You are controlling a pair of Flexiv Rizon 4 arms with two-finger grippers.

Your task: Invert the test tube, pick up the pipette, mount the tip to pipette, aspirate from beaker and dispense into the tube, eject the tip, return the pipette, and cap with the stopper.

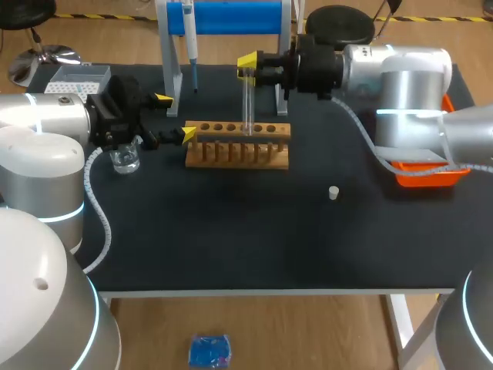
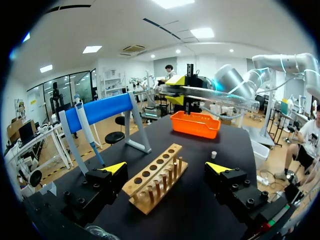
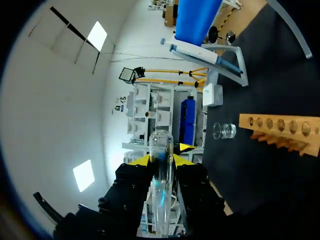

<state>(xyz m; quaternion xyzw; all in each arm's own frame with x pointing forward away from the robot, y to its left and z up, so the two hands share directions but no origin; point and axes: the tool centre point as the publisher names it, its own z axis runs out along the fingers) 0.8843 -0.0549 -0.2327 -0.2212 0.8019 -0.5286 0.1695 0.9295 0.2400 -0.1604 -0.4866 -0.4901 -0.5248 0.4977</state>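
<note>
The right arm is stretched level over the surface [image 1: 231,239]. Its tool [image 1: 248,68] is clamped on a clear glass test tube [image 1: 248,108], held nearly level, above the wooden rack [image 1: 239,146]. The left tool [image 1: 176,116] is spread wide, empty, beside the rack's end. Farther off, the pipette [image 1: 190,46] is hung on its stand [image 1: 231,17].

Bright, even light from ceiling panels [image 2: 202,32] — faint shadows on the table [image 1: 231,231], glints along the test tube [image 3: 161,150].
</note>
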